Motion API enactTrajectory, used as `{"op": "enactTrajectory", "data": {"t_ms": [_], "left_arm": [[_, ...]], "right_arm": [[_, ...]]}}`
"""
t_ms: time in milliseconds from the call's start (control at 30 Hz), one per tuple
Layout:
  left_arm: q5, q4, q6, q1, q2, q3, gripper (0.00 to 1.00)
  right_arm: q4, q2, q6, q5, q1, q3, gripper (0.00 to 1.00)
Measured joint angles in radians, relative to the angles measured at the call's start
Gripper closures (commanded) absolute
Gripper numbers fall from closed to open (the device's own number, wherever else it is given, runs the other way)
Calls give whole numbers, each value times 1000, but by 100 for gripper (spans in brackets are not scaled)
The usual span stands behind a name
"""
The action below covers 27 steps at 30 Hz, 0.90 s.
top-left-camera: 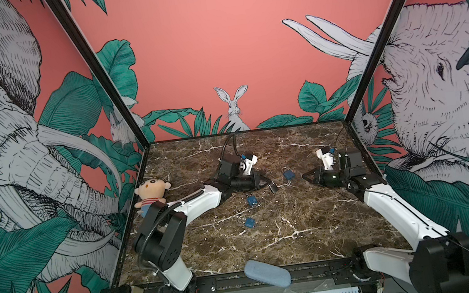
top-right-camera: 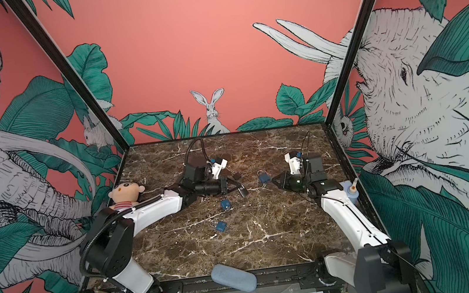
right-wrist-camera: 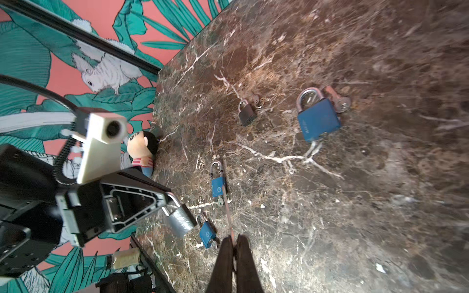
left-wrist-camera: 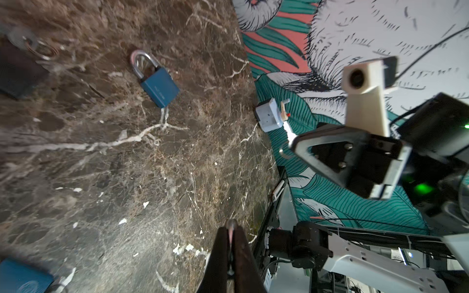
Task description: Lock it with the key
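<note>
Marble top [top-left-camera: 300, 237], L claw [top-left-camera: 265, 180] clamped on dark padlock [right-wrist-camera: 180, 220], R claw [right-wrist-camera: 234, 238] clamped on coppery key [right-wrist-camera: 227, 210]

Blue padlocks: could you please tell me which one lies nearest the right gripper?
The rearmost blue padlock, beside the right gripper; the other two lie farther forward.

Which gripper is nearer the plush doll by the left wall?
Left. In a top view the left gripper, shut on a dark padlock, sits mid-table right of the plush doll; the right gripper is farther right, past a blue padlock.
</note>
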Motion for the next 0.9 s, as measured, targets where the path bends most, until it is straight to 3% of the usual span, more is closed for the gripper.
{"op": "enactTrajectory", "data": {"t_ms": [300, 667, 900], "left_arm": [[-26, 8, -7, -89, 221, 168, 100], [-49, -6, -50, -146, 442, 330, 100], [-72, -8, -84, -155, 497, 369, 100]], "right_arm": [[0, -58, -1, -8, -108, -50, 100], [0, -24, -22, -21, -124, -60, 100], [10, -6, -23, -23, -124, -61, 100]]}}
